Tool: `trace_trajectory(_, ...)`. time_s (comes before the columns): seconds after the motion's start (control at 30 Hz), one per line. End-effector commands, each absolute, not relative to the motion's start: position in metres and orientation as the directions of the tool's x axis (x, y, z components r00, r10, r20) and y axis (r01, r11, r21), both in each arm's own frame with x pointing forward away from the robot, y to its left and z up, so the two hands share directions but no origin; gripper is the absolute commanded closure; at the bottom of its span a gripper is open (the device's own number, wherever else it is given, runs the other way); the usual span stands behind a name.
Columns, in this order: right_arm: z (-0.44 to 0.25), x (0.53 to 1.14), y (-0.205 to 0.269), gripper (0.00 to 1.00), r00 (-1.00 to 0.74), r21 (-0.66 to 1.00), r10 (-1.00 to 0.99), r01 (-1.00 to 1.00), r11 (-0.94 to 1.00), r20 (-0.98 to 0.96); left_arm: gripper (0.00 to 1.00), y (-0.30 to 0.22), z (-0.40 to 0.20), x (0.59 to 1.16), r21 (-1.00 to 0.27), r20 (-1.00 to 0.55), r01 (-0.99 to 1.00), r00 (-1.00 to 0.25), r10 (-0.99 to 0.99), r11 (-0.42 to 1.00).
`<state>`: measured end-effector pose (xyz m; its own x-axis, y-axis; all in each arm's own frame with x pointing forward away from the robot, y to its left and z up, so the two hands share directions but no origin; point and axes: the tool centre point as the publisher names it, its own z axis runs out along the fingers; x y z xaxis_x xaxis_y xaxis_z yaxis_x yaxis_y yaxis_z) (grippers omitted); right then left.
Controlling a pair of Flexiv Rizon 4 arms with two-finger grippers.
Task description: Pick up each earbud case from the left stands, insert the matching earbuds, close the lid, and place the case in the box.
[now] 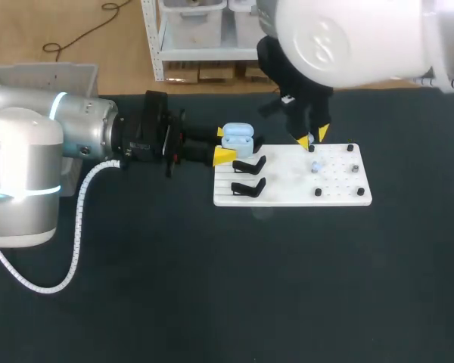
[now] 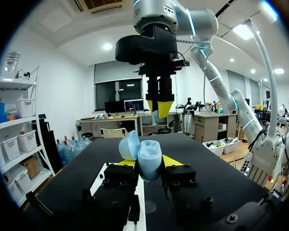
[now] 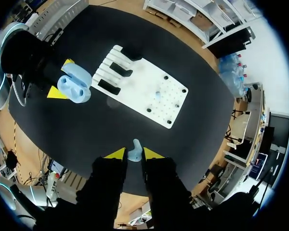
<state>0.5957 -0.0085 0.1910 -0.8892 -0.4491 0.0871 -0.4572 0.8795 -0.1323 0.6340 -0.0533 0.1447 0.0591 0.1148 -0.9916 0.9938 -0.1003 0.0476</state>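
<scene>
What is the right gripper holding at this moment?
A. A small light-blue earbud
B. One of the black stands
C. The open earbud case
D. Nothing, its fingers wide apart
A: in the right wrist view the right gripper has a small light-blue earbud pinched between its yellow tips, while the open case sits in the left gripper.
</scene>
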Motion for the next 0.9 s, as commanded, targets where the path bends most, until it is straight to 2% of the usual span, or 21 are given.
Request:
trace_trajectory(0.03, 0.191, 0.593, -0.01, 1.0, -0.89, -0.133, -0.449, -0.456, 0.88, 0.079, 1.0, -0.053, 0.144, 0.634, 0.051, -0.992, 0.994, 0.062, 0.112, -0.098)
trace_trajectory(0.2, 0.202, 0.595, 0.013, 1.0, -0.927, -0.163, -0.372, -0.375, 0.913, 0.047, 1.0, -0.053, 0.144, 0.634, 0.051, -0.992, 0.994, 0.062, 0.112, -0.098)
trace_trajectory(0.67, 0.211, 0.599, 0.052, 1.0, -0.999, -0.127, 0.034, 0.035, 0.991, -0.013, 1.0, -0.053, 0.144, 0.634, 0.051, -0.992, 0.994, 0.062, 0.112, -0.098)
trace_trajectory(0.9, 0.206, 0.602, 0.07, 1.0, -0.999, -0.068, 0.052, 0.053, 0.996, -0.008, 1.0, -0.053, 0.144, 0.634, 0.051, -0.992, 0.994, 0.062, 0.112, -0.098)
